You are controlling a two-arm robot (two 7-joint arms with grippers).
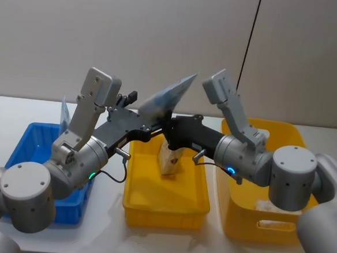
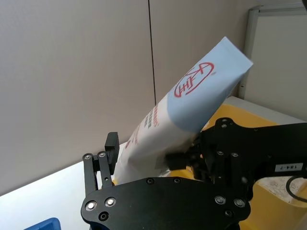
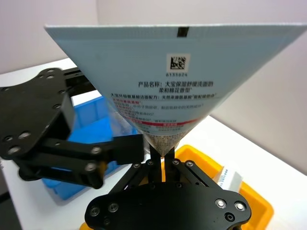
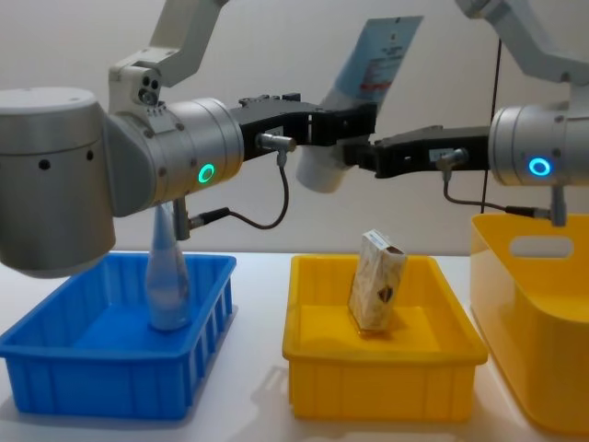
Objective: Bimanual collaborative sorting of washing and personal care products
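Midair, light-blue squeeze tube [image 4: 368, 83] tilted toward 1 o'clock above centre yellow bin [image 4: 442, 354]. Left gripper [image 4: 354, 124] open, right gripper [image 4: 368, 157] clamped on cap end: handover. Risk: mistimed release drops tube onto beige marbled carton [image 4: 375, 281] below.

Tilted light-blue tube [image 4: 368, 69] aloft; beige carton [image 4: 375, 293] leaning in tray

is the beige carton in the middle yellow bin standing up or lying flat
Standing, though tilted: the carton rests on its lower end inside the yellow bin, leaning to one side.
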